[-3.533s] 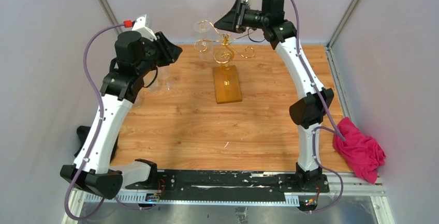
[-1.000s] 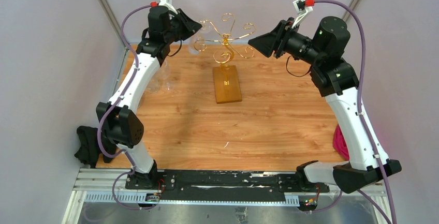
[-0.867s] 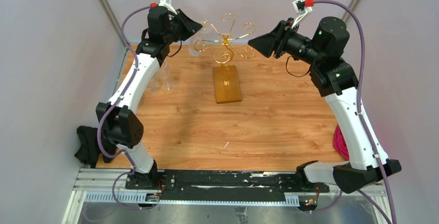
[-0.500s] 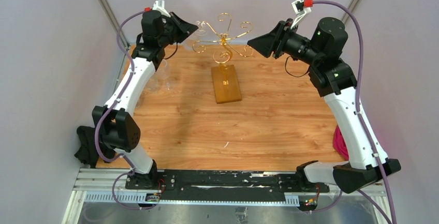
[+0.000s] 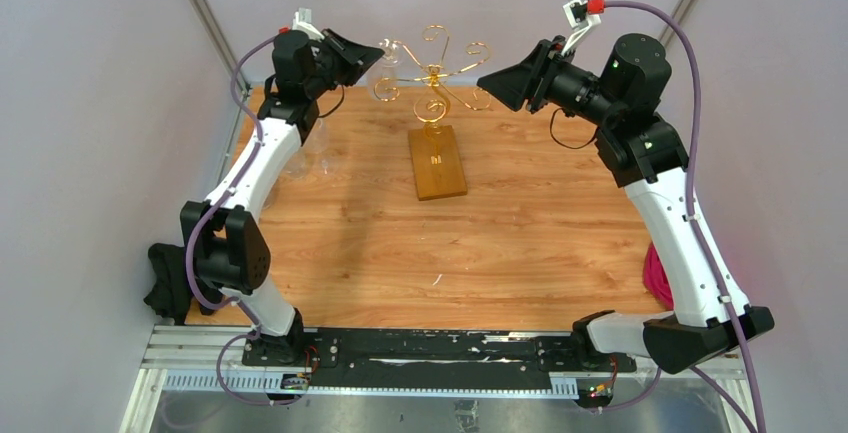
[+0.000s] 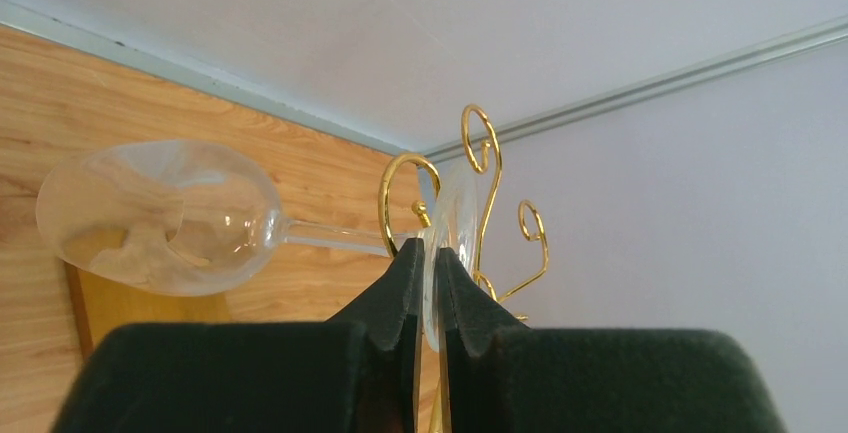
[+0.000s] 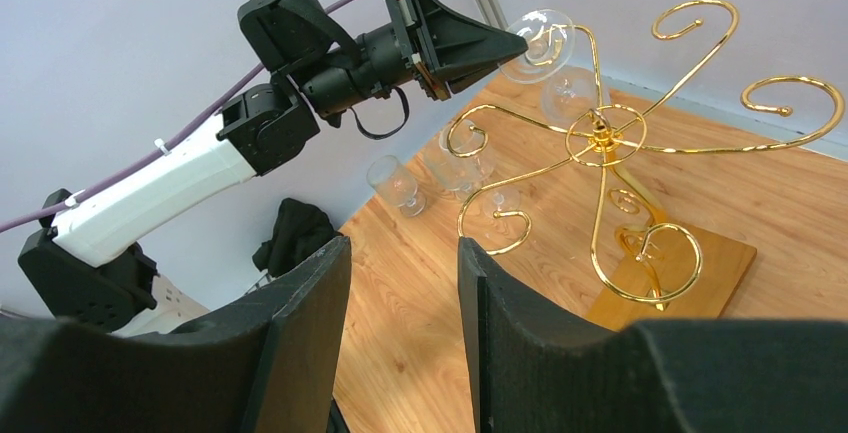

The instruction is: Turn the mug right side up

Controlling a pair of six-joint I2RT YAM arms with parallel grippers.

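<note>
No mug shows in any view. My left gripper (image 5: pixel 378 50) is raised at the back left. In its wrist view the left gripper (image 6: pixel 428 250) is shut on the round foot of a clear wine glass (image 6: pixel 160 215). The glass is upside down, its stem passing a hook of the gold wire rack (image 6: pixel 480 153). The rack (image 5: pixel 432 83) stands on a wooden base (image 5: pixel 438 163). My right gripper (image 5: pixel 482 81) is open and empty, raised to the right of the rack. Its wrist view shows the right gripper (image 7: pixel 405 243), the rack (image 7: pixel 600 138) and the held glass (image 7: pixel 568 91).
Clear glasses (image 5: pixel 310 148) stand on the table at the back left, and also show in the right wrist view (image 7: pixel 395 183). A pink cloth (image 5: pixel 655 278) lies at the right edge. A black cloth (image 5: pixel 165 283) lies at the left edge. Walls close in the back.
My left arm has swung from over the table's left side up to the rack. My right gripper has pulled back from the rack to the right. In the last second the left gripper shifted slightly.
</note>
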